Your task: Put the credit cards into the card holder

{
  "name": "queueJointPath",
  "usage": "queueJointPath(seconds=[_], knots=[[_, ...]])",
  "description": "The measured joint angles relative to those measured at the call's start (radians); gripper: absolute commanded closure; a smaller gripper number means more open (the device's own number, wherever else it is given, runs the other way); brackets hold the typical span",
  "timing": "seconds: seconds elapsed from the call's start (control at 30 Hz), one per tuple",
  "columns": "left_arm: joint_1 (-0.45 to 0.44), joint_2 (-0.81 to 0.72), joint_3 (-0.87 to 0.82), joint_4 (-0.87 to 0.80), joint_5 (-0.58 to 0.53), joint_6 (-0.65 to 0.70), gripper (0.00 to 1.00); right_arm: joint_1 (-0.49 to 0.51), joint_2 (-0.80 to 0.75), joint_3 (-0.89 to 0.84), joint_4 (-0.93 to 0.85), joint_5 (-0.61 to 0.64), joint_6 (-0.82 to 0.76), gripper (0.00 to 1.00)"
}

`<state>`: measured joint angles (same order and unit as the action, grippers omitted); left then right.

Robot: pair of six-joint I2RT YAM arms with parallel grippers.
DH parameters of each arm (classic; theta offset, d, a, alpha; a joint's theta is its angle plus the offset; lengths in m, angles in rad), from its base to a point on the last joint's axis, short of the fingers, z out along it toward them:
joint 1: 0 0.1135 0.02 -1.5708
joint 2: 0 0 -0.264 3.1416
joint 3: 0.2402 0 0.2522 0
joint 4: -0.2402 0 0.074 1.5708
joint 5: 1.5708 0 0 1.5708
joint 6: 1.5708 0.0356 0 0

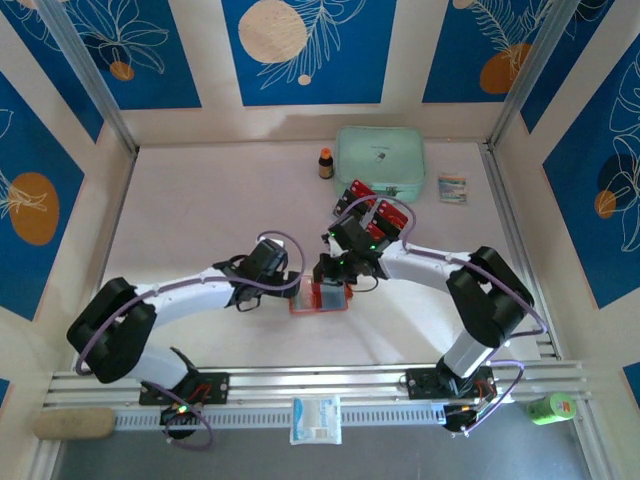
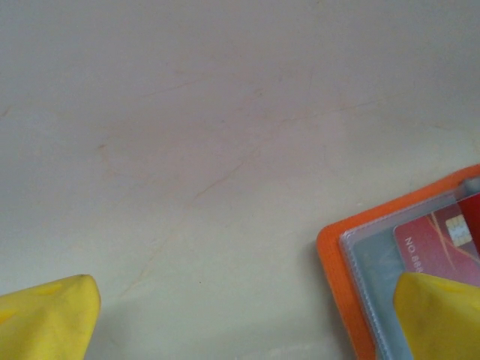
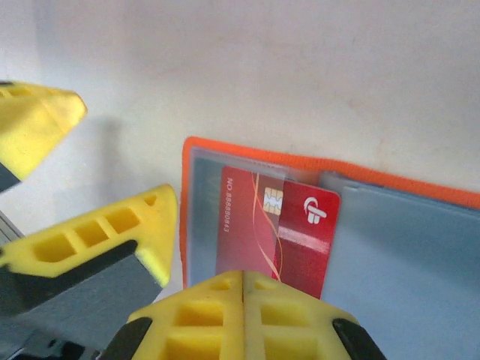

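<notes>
Currently: red card [image 3: 274, 232] half-sleeved in open card holder [image 3: 405, 232]; right gripper [image 3: 244, 300] pinched on its edge. Left gripper [image 2: 251, 300] splayed, one finger on holder. Further credit cards [image 1: 362, 192] beyond holder, undone.

top: high, near side, looking down on whole table [image 1: 200, 210] | wrists: close above it | all share card holder [image 1: 318, 300]

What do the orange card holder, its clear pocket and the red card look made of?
Card holder: matte orange shell, soft rounded edge; likely faux leather or fabric. Clear pocket: thin glossy plastic film, card visible through it. Red credit card: stiff glossy plastic, printed, metallic chip.
</notes>
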<state>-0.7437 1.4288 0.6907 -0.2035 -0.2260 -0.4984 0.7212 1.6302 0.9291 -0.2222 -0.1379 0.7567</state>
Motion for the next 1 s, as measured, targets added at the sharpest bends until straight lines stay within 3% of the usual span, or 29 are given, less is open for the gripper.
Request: queueJointPath(seconds=[1.0], knots=[[0.0, 0.009, -0.069, -0.003, 0.008, -0.025, 0.0, 0.02, 0.127, 0.014, -0.003, -0.001, -0.024, 1.0]])
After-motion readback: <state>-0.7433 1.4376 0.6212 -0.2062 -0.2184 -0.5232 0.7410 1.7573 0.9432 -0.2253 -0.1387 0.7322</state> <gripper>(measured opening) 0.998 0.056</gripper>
